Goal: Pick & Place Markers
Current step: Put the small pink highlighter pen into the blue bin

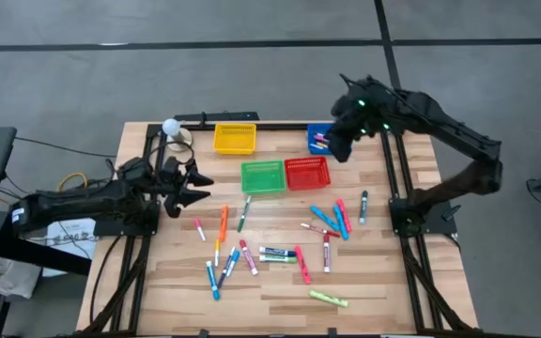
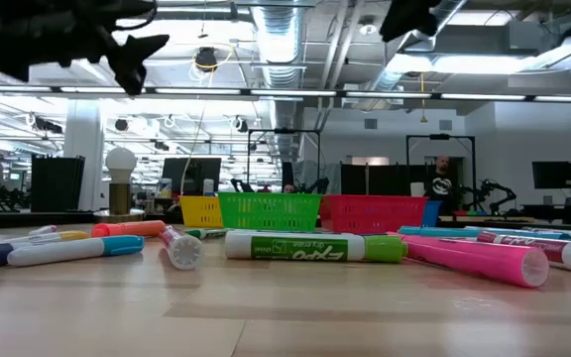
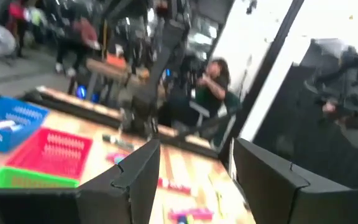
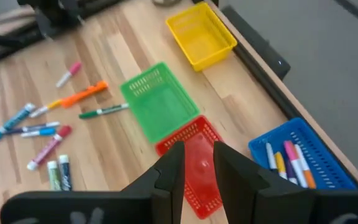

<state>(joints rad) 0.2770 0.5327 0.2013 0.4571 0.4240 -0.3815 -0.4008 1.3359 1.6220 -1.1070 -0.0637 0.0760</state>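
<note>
Markers [image 1: 270, 252] scattered lower centre — light, stiff, roll easily; pinch mid-barrel | right gripper [image 4: 197, 163] slightly parted, empty, up by blue basket | left gripper [image 3: 194, 177] spread, empty — mid-left.

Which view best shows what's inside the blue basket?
The right wrist view: the blue basket lies open with several markers inside. The high view half hides it under the right gripper; the low view shows a sliver; the left wrist view is blurred.

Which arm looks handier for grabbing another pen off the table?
Probably the left. Its open, empty claw hangs beside the scattered markers, nearest the pink one. The right claw is up by the blue basket, farther from the loose pens.
</note>
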